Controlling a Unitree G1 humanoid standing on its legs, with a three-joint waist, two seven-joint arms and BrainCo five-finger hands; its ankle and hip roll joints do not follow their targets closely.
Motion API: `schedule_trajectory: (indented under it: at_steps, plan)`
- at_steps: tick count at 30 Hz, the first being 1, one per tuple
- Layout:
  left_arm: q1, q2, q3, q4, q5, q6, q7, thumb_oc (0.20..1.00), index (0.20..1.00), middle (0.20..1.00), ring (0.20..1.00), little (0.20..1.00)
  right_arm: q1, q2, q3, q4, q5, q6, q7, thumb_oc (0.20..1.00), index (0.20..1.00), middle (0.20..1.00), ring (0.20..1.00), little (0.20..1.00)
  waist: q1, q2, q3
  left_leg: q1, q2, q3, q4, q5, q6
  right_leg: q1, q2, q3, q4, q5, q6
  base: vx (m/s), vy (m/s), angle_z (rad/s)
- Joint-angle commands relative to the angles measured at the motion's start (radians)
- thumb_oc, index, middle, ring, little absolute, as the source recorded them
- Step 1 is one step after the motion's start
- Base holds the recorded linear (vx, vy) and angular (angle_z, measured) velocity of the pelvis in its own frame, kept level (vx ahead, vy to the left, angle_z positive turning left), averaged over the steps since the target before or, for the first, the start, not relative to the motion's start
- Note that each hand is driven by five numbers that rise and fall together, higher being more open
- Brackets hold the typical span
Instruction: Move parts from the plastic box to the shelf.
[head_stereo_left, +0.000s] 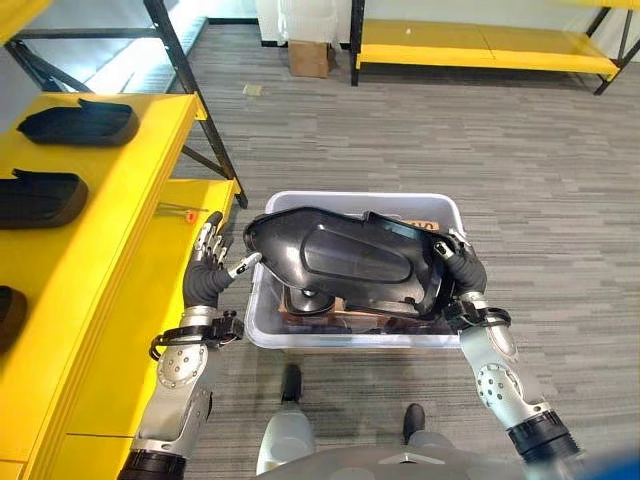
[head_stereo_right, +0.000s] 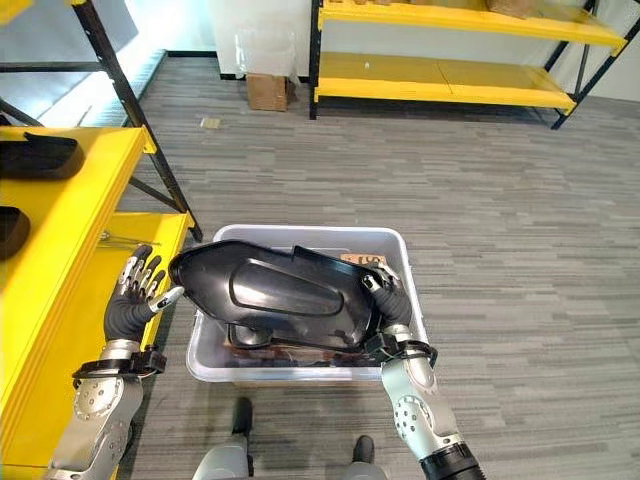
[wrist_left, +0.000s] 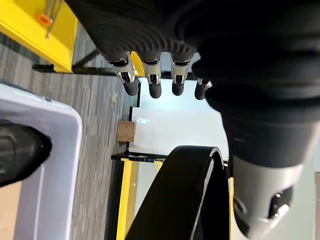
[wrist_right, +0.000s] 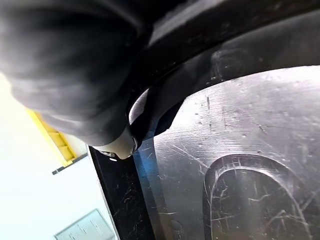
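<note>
Black part (head_stereo_left: 345, 262): stiff, slick; right hand (head_stereo_left: 462, 272) curled on its edge, left hand (head_stereo_left: 212, 262) open beside the tip. I'd support the far end.

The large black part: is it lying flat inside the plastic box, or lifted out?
Lifted, not flat. The black part sits tilted above the plastic box rim, right hand gripping one end, left hand open at the other.
</note>
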Motion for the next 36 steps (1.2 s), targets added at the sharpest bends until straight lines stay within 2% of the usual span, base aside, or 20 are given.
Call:
schedule_trajectory:
  at_steps: [1, 4, 5, 6, 8, 10, 11, 13, 14, 15, 16, 17, 19, 20, 21, 22, 24, 27, 29, 36]
  plan:
    - [-0.036, 0.030, 0.049, -0.053, 0.018, -0.032, -0.003, 1.000, 1.000, 1.000, 1.000, 1.000, -0.076, 0.016, -0.043, -0.082, 0.025, -0.049, 0.024, 0.200, 0.200, 0.200, 0.200, 0.200, 0.016, -0.001, 0.020, 0.067, 0.126, 0.023, 0.084, -0.087, -0.060, -0.102, -0.068, 0.001, 0.293, -0.160, -0.005, -0.06, -0.080, 0.16]
    - [-0.019, 0.027, 0.065, -0.049, 0.017, -0.031, 0.000, 1.000, 1.000, 1.000, 1.000, 1.000, -0.080, 0.002, -0.046, -0.090, 0.014, -0.052, 0.025, 0.200, 0.200, 0.200, 0.200, 0.200, 0.023, 0.007, 0.040, 0.067, 0.146, 0.002, 0.084, -0.066, -0.061, -0.128, -0.047, -0.006, 0.373, -0.206, -0.026, -0.09, -0.097, 0.16]
    - [-0.005, 0.025, 0.078, -0.050, 0.017, -0.033, 0.006, 1.000, 1.000, 1.000, 1.000, 1.000, -0.091, -0.005, -0.042, -0.089, 0.011, -0.053, 0.025, 0.200, 0.200, 0.200, 0.200, 0.200, 0.032, 0.009, 0.056, 0.062, 0.161, -0.014, 0.078, -0.044, -0.061, -0.152, -0.025, -0.005, 0.409, -0.228, -0.041, -0.25, -0.260, 0.16]
    - [0.015, 0.018, 0.101, -0.052, 0.010, -0.032, 0.017, 1.000, 1.000, 1.000, 1.000, 1.000, -0.118, -0.019, -0.029, -0.079, 0.005, -0.057, 0.025, 0.200, 0.200, 0.200, 0.200, 0.200, 0.050, 0.011, 0.070, 0.048, 0.190, -0.036, 0.054, 0.007, -0.074, -0.188, 0.011, -0.012, 0.457, -0.263, -0.066, -0.26, -0.287, 0.01]
    - [0.029, 0.011, 0.118, -0.047, 0.009, -0.032, 0.020, 1.000, 1.000, 1.000, 1.000, 1.000, -0.134, -0.026, -0.025, -0.072, 0.003, -0.062, 0.023, 0.200, 0.200, 0.200, 0.200, 0.200, 0.070, 0.014, 0.083, 0.026, 0.212, -0.062, 0.029, 0.082, -0.090, -0.211, 0.038, -0.035, 0.474, -0.276, -0.084, -0.19, -0.230, 0.02]
    - [0.037, 0.001, 0.121, -0.037, 0.002, -0.029, 0.019, 1.000, 1.000, 1.000, 1.000, 1.000, -0.143, -0.033, -0.033, -0.059, -0.001, -0.071, 0.016, 0.200, 0.200, 0.200, 0.200, 0.200, 0.090, 0.019, 0.094, -0.030, 0.220, -0.084, 0.011, 0.184, -0.116, -0.216, 0.050, -0.080, 0.464, -0.287, -0.099, -0.17, -0.186, 0.32]
    - [0.034, -0.002, 0.116, -0.030, -0.002, -0.027, 0.019, 1.000, 1.000, 1.000, 1.000, 1.000, -0.146, -0.039, -0.040, -0.057, -0.004, -0.073, 0.010, 0.200, 0.200, 0.200, 0.200, 0.200, 0.093, 0.018, 0.099, -0.048, 0.210, -0.086, 0.011, 0.208, -0.110, -0.217, 0.047, -0.100, 0.455, -0.282, -0.105, -0.19, -0.175, 0.76]
    - [0.016, -0.003, 0.104, -0.013, -0.013, -0.027, 0.013, 1.000, 1.000, 1.000, 1.000, 1.000, -0.136, -0.056, -0.068, -0.059, -0.022, -0.082, 0.002, 0.200, 0.200, 0.200, 0.200, 0.200, 0.093, 0.002, 0.106, -0.060, 0.189, -0.022, 0.045, 0.174, -0.078, -0.210, 0.025, -0.147, 0.407, -0.251, -0.116, -0.22, -0.165, 1.20]
    - [0.009, 0.000, 0.097, -0.013, -0.014, -0.028, 0.010, 1.000, 1.000, 1.000, 1.000, 1.000, -0.132, -0.058, -0.075, -0.053, -0.028, -0.085, -0.003, 0.200, 0.200, 0.200, 0.200, 0.200, 0.091, -0.003, 0.108, -0.061, 0.178, -0.016, 0.100, 0.132, -0.063, -0.211, 0.015, -0.166, 0.393, -0.238, -0.121, -0.16, -0.105, 1.16]
    - [0.009, 0.000, 0.097, -0.013, -0.014, -0.028, 0.010, 1.000, 1.000, 1.000, 1.000, 1.000, -0.132, -0.058, -0.075, -0.053, -0.029, -0.085, -0.003, 0.200, 0.200, 0.200, 0.200, 0.200, 0.089, -0.003, 0.108, -0.065, 0.177, -0.020, 0.106, 0.127, -0.062, -0.210, 0.014, -0.169, 0.393, -0.239, -0.120, -0.14, -0.186, 1.00]
    - [0.000, -0.001, 0.088, -0.011, -0.018, -0.034, 0.005, 1.000, 1.000, 1.000, 1.000, 1.000, -0.114, -0.060, -0.085, -0.049, -0.029, -0.090, -0.006, 0.200, 0.200, 0.200, 0.200, 0.200, 0.081, -0.018, 0.108, -0.043, 0.154, -0.011, 0.227, 0.010, -0.044, -0.201, -0.004, -0.197, 0.375, -0.237, -0.127, -0.05, -0.128, 0.78]
    - [0.000, 0.000, 0.088, -0.012, -0.018, -0.034, 0.005, 1.000, 1.000, 1.000, 1.000, 1.000, -0.113, -0.060, -0.085, -0.049, -0.029, -0.090, -0.006, 0.200, 0.200, 0.200, 0.200, 0.200, 0.079, -0.017, 0.108, -0.047, 0.154, -0.014, 0.234, 0.004, -0.044, -0.198, -0.005, -0.199, 0.375, -0.238, -0.127, -0.13, -0.170, 0.75]
    - [-0.032, 0.001, 0.079, -0.014, -0.022, -0.036, 0.008, 1.000, 1.000, 1.000, 1.000, 1.000, -0.096, -0.058, -0.088, -0.047, -0.027, -0.094, -0.011, 0.200, 0.200, 0.200, 0.200, 0.200, 0.053, -0.022, 0.097, -0.017, 0.166, 0.044, 0.345, -0.065, -0.031, -0.198, -0.021, -0.257, 0.363, -0.228, -0.144, -0.14, -0.019, 1.26]
    - [-0.048, 0.005, 0.070, -0.014, -0.024, -0.037, 0.007, 1.000, 1.000, 1.000, 1.000, 1.000, -0.090, -0.043, -0.081, -0.037, -0.018, -0.087, -0.015, 0.200, 0.200, 0.200, 0.200, 0.200, 0.048, -0.020, 0.092, 0.025, 0.128, 0.000, 0.404, -0.132, -0.029, -0.207, -0.033, -0.281, 0.375, -0.219, -0.150, -0.07, 0.100, 1.54]
    - [-0.053, 0.005, 0.071, -0.014, -0.025, -0.039, 0.013, 1.000, 1.000, 1.000, 1.000, 1.000, -0.085, -0.035, -0.084, -0.033, -0.016, -0.085, -0.019, 0.200, 0.200, 0.200, 0.200, 0.200, 0.042, -0.018, 0.089, 0.059, 0.107, -0.011, 0.365, -0.183, -0.027, -0.206, -0.046, -0.292, 0.383, -0.212, -0.137, 0.02, 0.205, 1.13]
    - [-0.043, 0.000, 0.072, -0.017, -0.029, -0.038, 0.012, 1.000, 1.000, 1.000, 1.000, 1.000, -0.077, -0.024, -0.095, -0.033, -0.005, -0.085, -0.022, 0.200, 0.200, 0.200, 0.200, 0.200, 0.027, -0.008, 0.070, 0.097, 0.093, 0.007, 0.264, -0.249, -0.013, -0.200, -0.064, -0.300, 0.380, -0.186, -0.113, 0.07, 0.337, 1.50]
    - [-0.029, 0.008, 0.067, -0.033, -0.028, -0.030, -0.001, 1.000, 1.000, 1.000, 1.000, 1.000, -0.051, -0.020, -0.106, -0.039, -0.003, -0.083, -0.024, 0.200, 0.200, 0.200, 0.200, 0.200, 0.033, -0.003, 0.072, 0.091, 0.095, 0.040, 0.233, -0.251, -0.014, -0.173, -0.110, -0.332, 0.388, -0.165, -0.093, 0.06, 0.323, 1.21]
    - [-0.031, 0.036, 0.068, -0.056, -0.007, -0.032, -0.007, 1.000, 1.000, 1.000, 1.000, 1.000, -0.044, -0.011, -0.121, -0.041, -0.011, -0.081, -0.024, 0.200, 0.200, 0.200, 0.200, 0.200, 0.044, -0.007, 0.085, 0.075, 0.057, 0.031, 0.245, -0.272, -0.005, -0.142, -0.167, -0.373, 0.380, -0.116, -0.061, 0.00, 0.212, 0.60]
    - [-0.028, 0.041, 0.070, -0.051, 0.000, -0.033, -0.009, 1.000, 1.000, 1.000, 1.000, 1.000, -0.040, -0.007, -0.123, -0.038, -0.015, -0.077, -0.023, 0.200, 0.200, 0.200, 0.200, 0.200, 0.046, -0.008, 0.086, 0.077, 0.045, 0.028, 0.237, -0.278, -0.002, -0.133, -0.181, -0.384, 0.375, -0.100, -0.048, 0.01, 0.159, 0.57]
    - [0.002, 0.068, 0.110, -0.067, 0.034, -0.033, -0.002, 1.000, 1.000, 1.000, 1.000, 1.000, -0.055, 0.035, -0.097, -0.008, -0.019, -0.055, -0.019, 0.200, 0.200, 0.200, 0.200, 0.200, 0.089, -0.036, 0.084, 0.053, -0.052, -0.012, 0.241, -0.311, 0.036, -0.084, -0.244, -0.405, 0.290, 0.012, 0.015, 0.03, 0.169, 0.24]
